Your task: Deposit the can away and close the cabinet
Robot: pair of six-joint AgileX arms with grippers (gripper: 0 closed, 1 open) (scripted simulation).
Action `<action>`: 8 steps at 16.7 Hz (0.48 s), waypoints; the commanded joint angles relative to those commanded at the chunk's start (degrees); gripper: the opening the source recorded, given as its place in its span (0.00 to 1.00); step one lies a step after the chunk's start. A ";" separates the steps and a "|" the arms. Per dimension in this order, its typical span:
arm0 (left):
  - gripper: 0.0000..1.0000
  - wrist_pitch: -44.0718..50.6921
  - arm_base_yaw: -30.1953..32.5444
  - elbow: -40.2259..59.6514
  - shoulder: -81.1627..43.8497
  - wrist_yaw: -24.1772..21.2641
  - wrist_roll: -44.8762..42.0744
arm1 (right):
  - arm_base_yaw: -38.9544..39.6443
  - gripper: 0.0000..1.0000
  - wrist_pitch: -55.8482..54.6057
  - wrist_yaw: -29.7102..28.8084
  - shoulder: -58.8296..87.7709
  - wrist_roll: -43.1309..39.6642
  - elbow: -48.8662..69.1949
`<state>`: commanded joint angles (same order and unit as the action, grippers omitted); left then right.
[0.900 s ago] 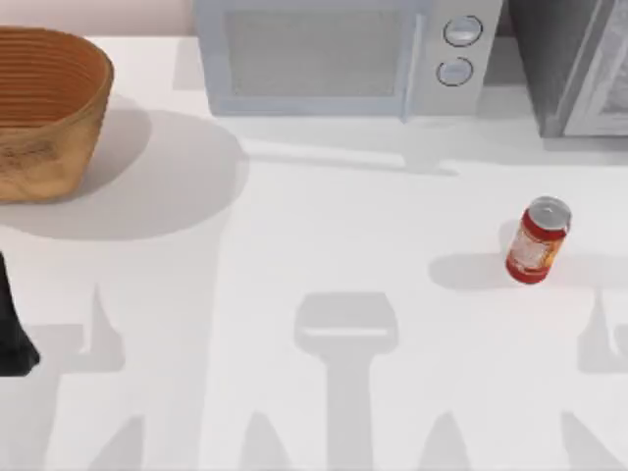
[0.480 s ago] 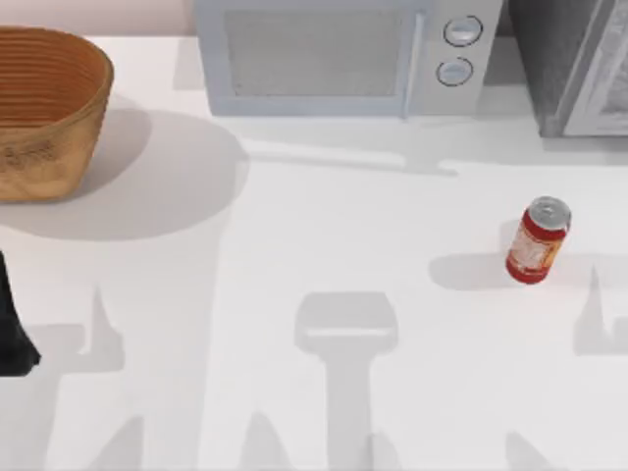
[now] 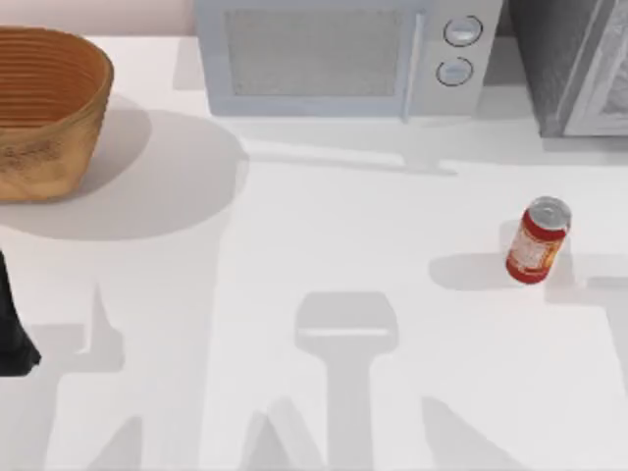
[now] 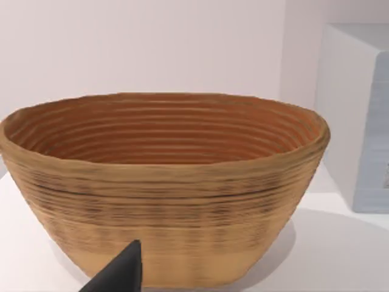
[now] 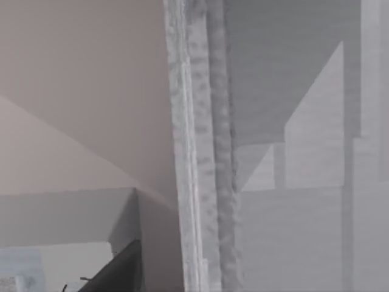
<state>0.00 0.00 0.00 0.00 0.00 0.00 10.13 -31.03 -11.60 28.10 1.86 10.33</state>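
change: can sits in the same spot as in the two earlier top views; basket and microwave unmoved too. Only the arm shadows on the table near the right and bottom edges have shifted shape.
meaning: my read is the right arm is repositioning off-frame, likely toward the can or the cabinet. No contact with the can; the stow step is not started.
can, position: right side of the table, in front of the cabinet and right of the microwave, well apart from the basket.
can, look: upright, small red body, silver top, pale label patch facing the camera. Undisturbed, casts a shadow to its left.
left gripper: dark fingertip in the left wrist view, aimed at the basket wall. Arm parked at the table's left edge. Can't tell whether open or clenched.
right gripper: one dark fingertip in the right wrist view, facing the grey cabinet's edge. Can't tell its state; nothing visibly held.
cabinet: at the back right corner; door state unclear from the top view.
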 joint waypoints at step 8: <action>1.00 0.00 0.00 0.00 0.00 0.00 0.00 | 11.33 1.00 -28.39 -9.96 42.14 3.88 0.73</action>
<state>0.00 0.00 0.00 0.00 0.00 0.00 21.45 -59.42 -21.56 70.24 5.74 11.05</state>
